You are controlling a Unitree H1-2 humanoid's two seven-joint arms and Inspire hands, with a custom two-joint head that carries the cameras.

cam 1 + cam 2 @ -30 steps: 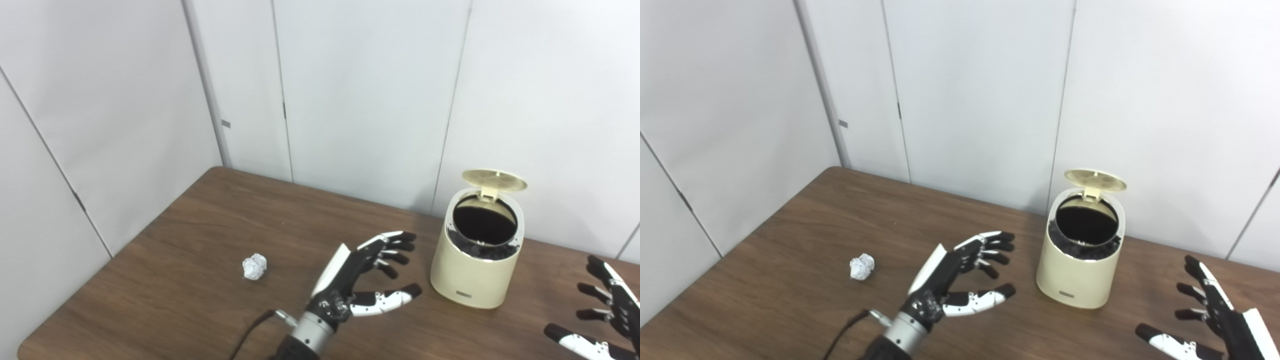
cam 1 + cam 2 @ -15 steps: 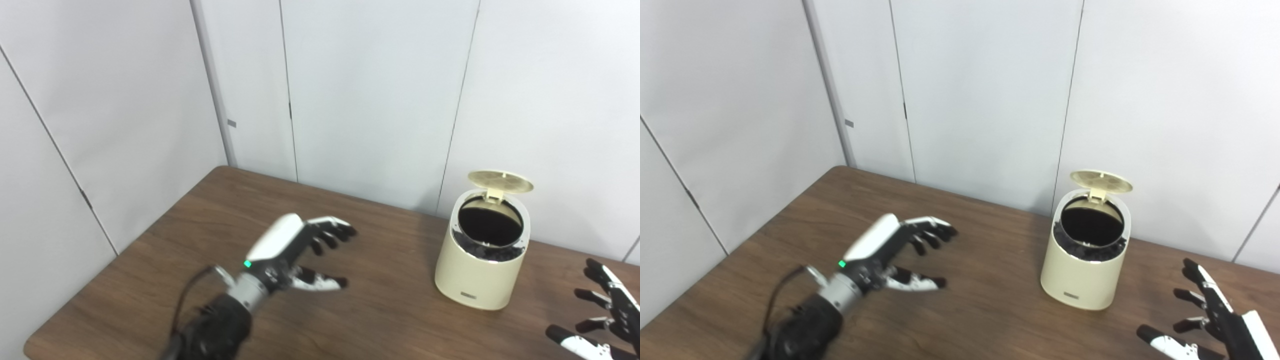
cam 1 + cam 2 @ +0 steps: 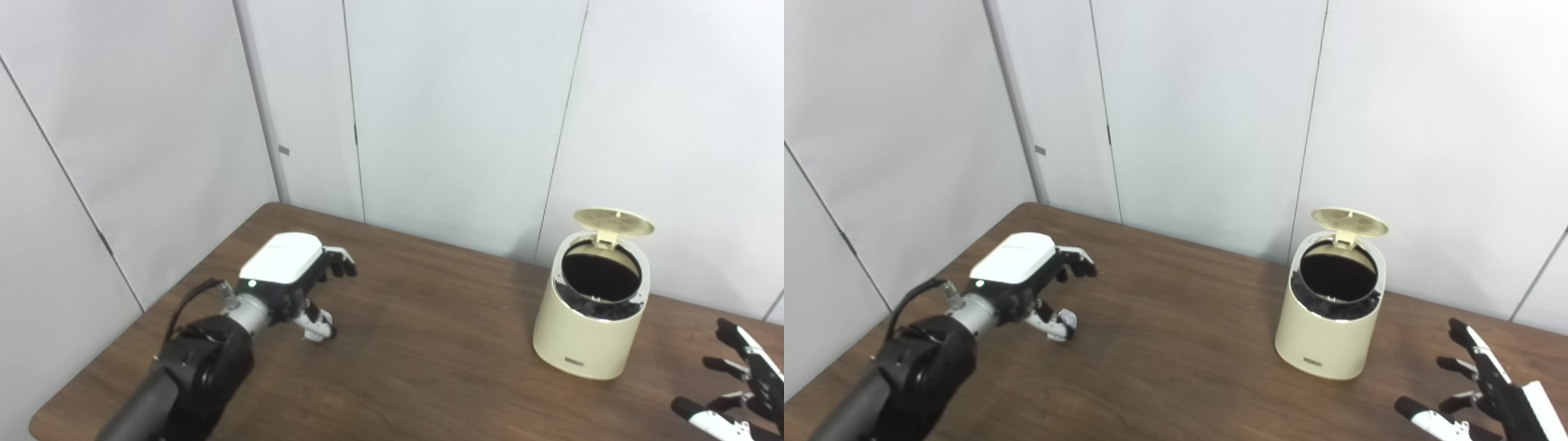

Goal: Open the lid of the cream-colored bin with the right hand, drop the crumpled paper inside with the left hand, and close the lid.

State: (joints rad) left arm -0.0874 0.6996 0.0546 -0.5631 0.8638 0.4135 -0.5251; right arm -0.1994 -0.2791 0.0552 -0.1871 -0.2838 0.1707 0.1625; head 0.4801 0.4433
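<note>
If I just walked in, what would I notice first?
Probably the black-and-white left hand reaching down over a small crumpled white paper ball on the left of the brown wooden table. Next, the round cream-colored bin toward the right, its lid flipped up and its inside dark. The right hand waits open at the bottom right corner.

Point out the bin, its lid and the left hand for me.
bin [image 3: 576, 343], left eye view, front wall.
lid [image 3: 613, 219], left eye view, raised underside.
left hand [image 3: 1020, 269], right eye view, white back.

Left hand [image 3: 288, 275] palm-down, right hand [image 3: 1488, 392] spread.
</note>
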